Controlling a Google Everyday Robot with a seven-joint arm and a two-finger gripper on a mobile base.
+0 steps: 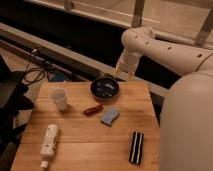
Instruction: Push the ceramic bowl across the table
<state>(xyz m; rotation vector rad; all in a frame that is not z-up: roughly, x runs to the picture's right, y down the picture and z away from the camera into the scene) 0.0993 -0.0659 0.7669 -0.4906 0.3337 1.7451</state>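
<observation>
The ceramic bowl [105,88] is round, shallow and glossy black, with pale glints inside. It sits near the far edge of the light-brown wooden table [85,150]. My gripper [123,74] hangs from the white arm just right of and behind the bowl. I cannot tell whether it touches the bowl.
A translucent white cup [59,98] stands at the left. A small red item [93,109] and a blue sponge [110,116] lie just in front of the bowl. A white bottle [49,144] lies front left, and a black striped block [135,146] front right. My white body [187,130] fills the right side.
</observation>
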